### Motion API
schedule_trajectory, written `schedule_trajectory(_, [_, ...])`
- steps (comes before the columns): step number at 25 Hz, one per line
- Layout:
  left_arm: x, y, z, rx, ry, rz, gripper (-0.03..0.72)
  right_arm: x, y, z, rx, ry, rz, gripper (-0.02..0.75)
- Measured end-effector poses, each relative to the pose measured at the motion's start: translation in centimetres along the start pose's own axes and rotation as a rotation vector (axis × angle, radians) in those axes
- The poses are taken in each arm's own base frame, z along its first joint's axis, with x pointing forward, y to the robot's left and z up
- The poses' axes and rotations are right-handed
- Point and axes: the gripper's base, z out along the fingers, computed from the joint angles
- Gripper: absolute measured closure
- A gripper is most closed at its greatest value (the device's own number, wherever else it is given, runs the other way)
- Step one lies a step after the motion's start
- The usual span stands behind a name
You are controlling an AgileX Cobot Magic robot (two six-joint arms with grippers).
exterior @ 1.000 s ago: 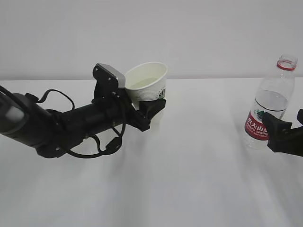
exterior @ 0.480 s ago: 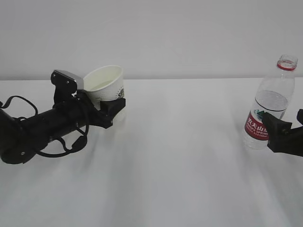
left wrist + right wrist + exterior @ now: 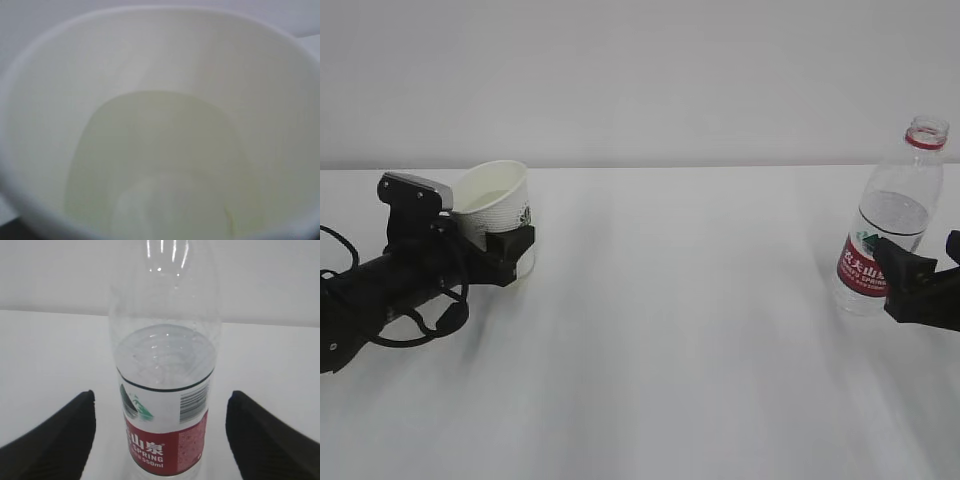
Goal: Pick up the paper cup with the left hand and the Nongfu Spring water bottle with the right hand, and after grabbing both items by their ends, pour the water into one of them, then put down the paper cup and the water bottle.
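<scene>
The white paper cup (image 3: 492,203) is at the left, tilted with its mouth up and leaning left. Its base sits low by the table. My left gripper (image 3: 512,241) is shut on its lower side. In the left wrist view the cup's inside (image 3: 160,60) fills the frame, with what looks like water (image 3: 160,155) in the bottom. The Nongfu Spring water bottle (image 3: 883,225) stands upright and uncapped at the far right, partly full. My right gripper (image 3: 925,266) is open around its label. A gap shows between the bottle (image 3: 165,390) and each finger (image 3: 60,440).
The white table (image 3: 700,330) runs between the two arms in front of a plain pale wall. The thick black left arm (image 3: 380,290) lies low along the table's left side, with its grey camera box (image 3: 415,188) above.
My left arm has carried the cup well to the left and lower over the table. The bottle and the right gripper have stayed where they were.
</scene>
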Motion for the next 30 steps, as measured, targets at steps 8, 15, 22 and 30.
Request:
schedule_trajectory(8, [0.3,0.8,-0.4,-0.095,0.001,-0.021,0.19,0.0,0.0,0.0,0.0,0.0,0.0,0.128])
schedule_trajectory(15, [0.2,1.8,-0.6,-0.203,-0.014,-0.053,0.19,0.0,0.0,0.0,0.0,-0.002,0.0,0.129])
schedule_trajectory(22, [0.2,1.9,-0.6,-0.215,-0.016,-0.058,0.19,0.0,0.0,0.0,0.0,-0.002,0.0,0.129])
schedule_trajectory(30, [0.9,2.0,-0.4,-0.215,-0.009,-0.057,0.19,0.0,0.0,0.0,0.0,-0.002,0.0,0.139])
